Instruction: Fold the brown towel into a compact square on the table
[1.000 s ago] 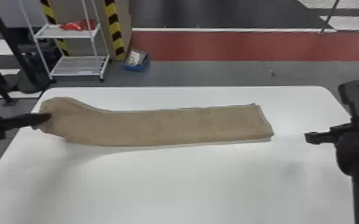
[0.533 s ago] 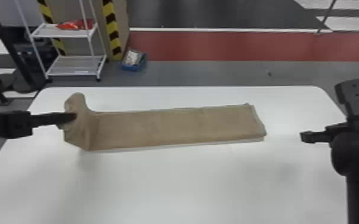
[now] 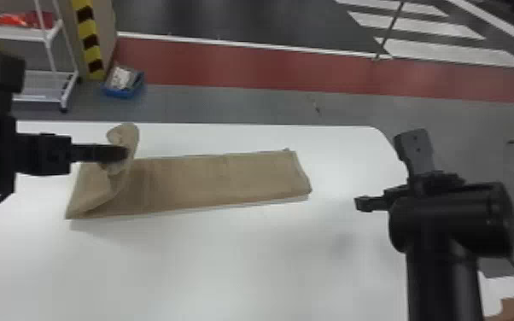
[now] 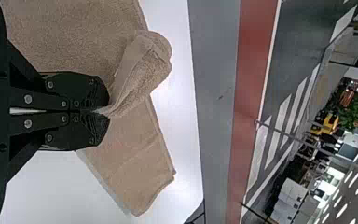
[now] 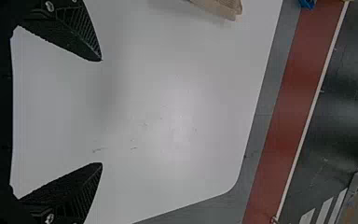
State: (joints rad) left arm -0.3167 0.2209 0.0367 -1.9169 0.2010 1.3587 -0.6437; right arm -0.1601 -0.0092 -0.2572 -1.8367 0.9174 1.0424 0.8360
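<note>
A left tool (image 4: 108, 112) is clamping a pinch of the brown towel (image 3: 209, 179), its two fingers pressed together on the cloth, as the long strip is lying across the white worktop (image 3: 226, 264). The gripped part is standing above the left portion of the strip and curling over at its far side, apparently so that the left end can be laid inward across the rest, shortening the strip toward a square. The right end is resting flat, its weight probably anchoring the cloth against the pull. Beyond that end, a right tool (image 5: 101, 112) is waiting over the worktop with its fingers spread apart and empty, leaving the fold room to land. The slanting, bunched flap is posing the likely risk: a crooked crease if the edges are not being lined up.
</note>
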